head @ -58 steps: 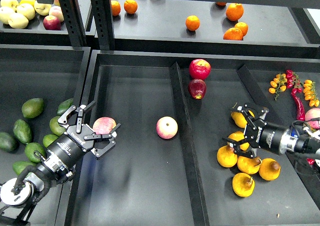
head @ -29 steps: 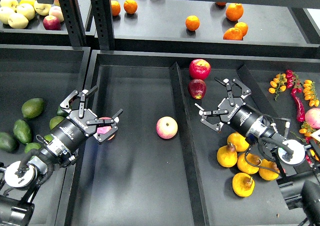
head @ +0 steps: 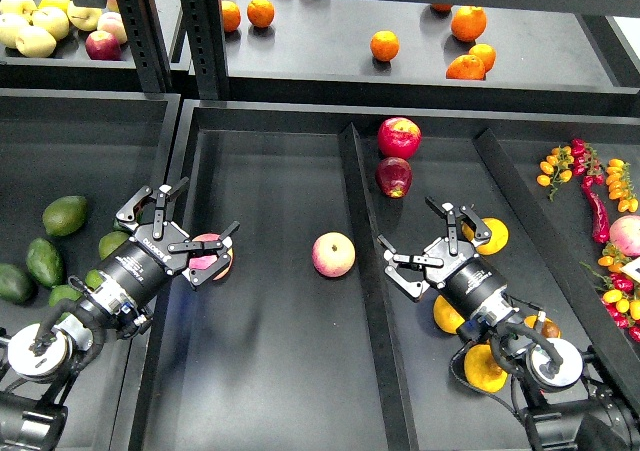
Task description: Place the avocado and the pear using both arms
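The avocado (head: 64,214) is dark green, teardrop-shaped and dull-skinned, lying on its side in the left bin (topmost of several much alike). The pear (head: 490,235) is plump orange-yellow, resting in the right compartment apart from the other pears, partly hidden.

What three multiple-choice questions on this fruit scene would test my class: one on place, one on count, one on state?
1. The avocados lie in: A the middle tray, B the left tray, C the back shelf.
2. Red apples sharing the tray with the pears: A none, B four, C two.
3. The right gripper is: A open and empty, B shut on a pear, C shut on an apple.

Answers: 1 B, they sit left of the divider. 2 C, both lie at the tray's far end. 3 A, its fingers are spread with nothing between.
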Tool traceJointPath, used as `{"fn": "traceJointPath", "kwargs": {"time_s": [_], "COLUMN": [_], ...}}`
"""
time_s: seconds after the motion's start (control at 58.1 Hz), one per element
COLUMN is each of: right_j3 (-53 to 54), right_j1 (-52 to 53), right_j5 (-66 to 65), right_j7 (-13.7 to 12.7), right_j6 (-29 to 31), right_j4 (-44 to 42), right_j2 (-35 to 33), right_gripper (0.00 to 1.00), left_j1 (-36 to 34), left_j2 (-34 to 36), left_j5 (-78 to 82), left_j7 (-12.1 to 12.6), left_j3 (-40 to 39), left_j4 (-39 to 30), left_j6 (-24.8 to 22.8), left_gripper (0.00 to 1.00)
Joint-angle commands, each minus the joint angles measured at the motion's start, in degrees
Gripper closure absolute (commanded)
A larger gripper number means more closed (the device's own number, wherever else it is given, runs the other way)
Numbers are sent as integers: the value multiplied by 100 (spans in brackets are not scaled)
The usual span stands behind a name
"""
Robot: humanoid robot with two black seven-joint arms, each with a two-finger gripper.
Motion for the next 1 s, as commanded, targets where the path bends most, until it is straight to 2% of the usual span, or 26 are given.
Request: {"fn": "traceJointPath", "kwargs": {"time_s": [0.0, 0.224, 0.31, 0.413, 0.585, 0.844, 0.981], "right_j3": [-14, -181, -339, -568, -656, -612, -595], "right_j1": [-195, -222, -222, -283, -432, -617, -670], "right_j5": [181, 515, 524, 541, 576, 928, 963], "right_j7": [0, 0, 277, 347, 347, 383, 567], "right_j6": [2, 121, 121, 121, 121, 121, 121], "right_j4": [103, 68, 68, 138, 515, 1201, 1263], "right_j2": [0, 0, 0, 0, 0, 0, 0], "right_gripper": [1, 1, 1, 1, 1, 1, 1], "left_j1": [4, -22, -66, -259, -707, -1006, -945], "left_j2": [0, 0, 0, 0, 0, 0, 0], "left_j5": [-49, -207, -207, -207, -216, -216, -216], "left_j7": [0, 0, 0, 0, 0, -5, -40], "left_j3": [18, 150, 159, 185, 176, 194, 185], "left_j4": [188, 319, 381, 390, 460, 443, 329], "left_j6": [0, 0, 0, 0, 0, 0, 0], "left_gripper": [1, 1, 1, 1, 1, 1, 1]}}
